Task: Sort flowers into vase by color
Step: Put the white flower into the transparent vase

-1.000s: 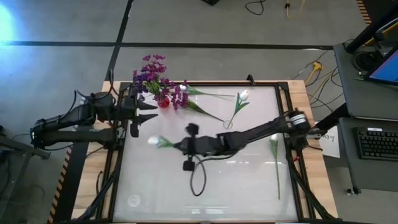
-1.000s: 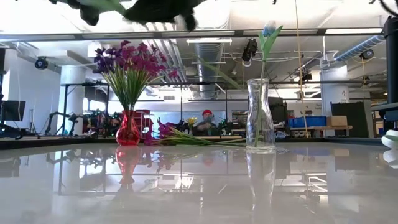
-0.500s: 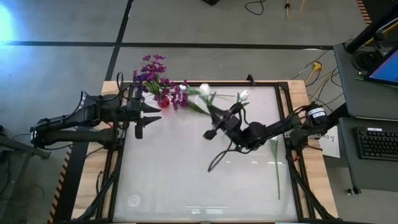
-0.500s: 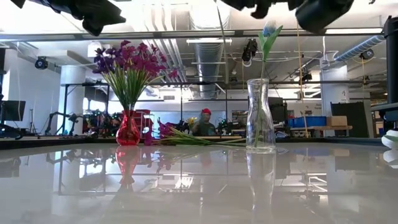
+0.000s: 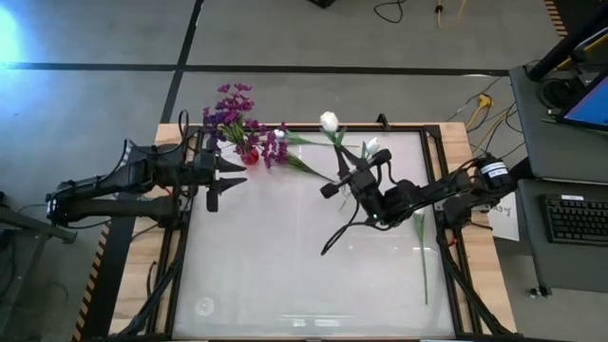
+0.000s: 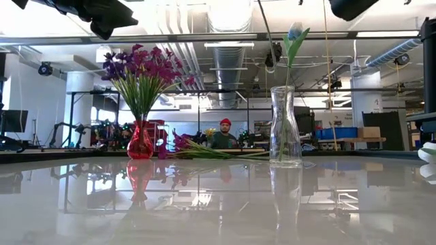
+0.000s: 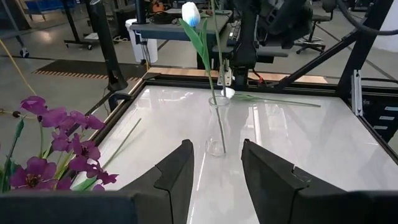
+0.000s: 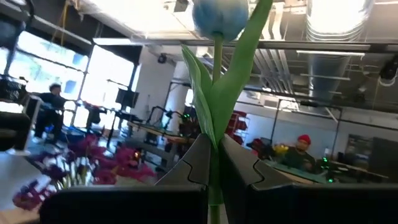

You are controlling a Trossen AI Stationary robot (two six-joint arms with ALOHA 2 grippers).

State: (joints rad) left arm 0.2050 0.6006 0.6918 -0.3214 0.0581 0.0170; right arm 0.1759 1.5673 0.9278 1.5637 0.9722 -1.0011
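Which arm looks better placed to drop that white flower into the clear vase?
The right gripper: it is shut on the white flower above the clear vase. The left gripper is open, empty.

Vases, two: one red vase [image 6: 140, 141] at left of the low view, one clear glass vase [image 6: 285, 126] right of centre.
White tulip stems, four: one in the glass vase [image 5: 371, 145], one held raised [image 5: 329, 121], one lying by the purple flowers, one lying on the table [image 5: 419, 228] at right.
Purple flower bunches, two: one in the red vase [image 5: 231, 112], one lying beside it [image 5: 274, 144].
Robot arms, two.
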